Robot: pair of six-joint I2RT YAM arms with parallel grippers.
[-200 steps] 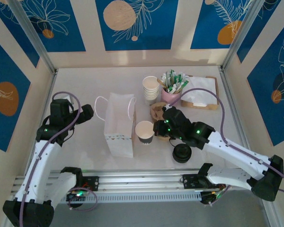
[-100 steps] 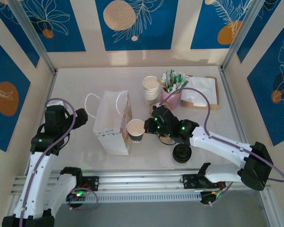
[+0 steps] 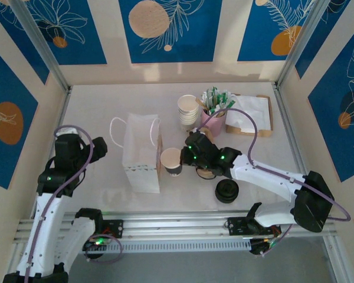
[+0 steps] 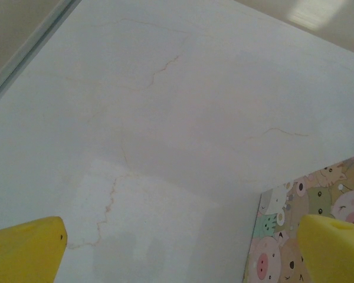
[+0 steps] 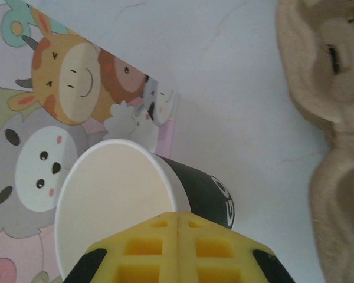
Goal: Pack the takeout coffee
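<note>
While the right gripper (image 5: 177,233) pinched just the rim of the paper cup (image 5: 115,200) beside the cartoon-print bag (image 3: 140,154), the cup could slip and topple the bag. The left gripper (image 4: 180,244), jaws apart left of the bag, steadied nothing.

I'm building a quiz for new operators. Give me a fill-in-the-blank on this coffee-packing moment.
The right gripper pinches the cup by its ___.
The left gripper has its jaws ___.
The cup is on the bag's ___ side.
The lid, off the cup, is coloured ___.
Missing words: rim; open; right; black.
</note>
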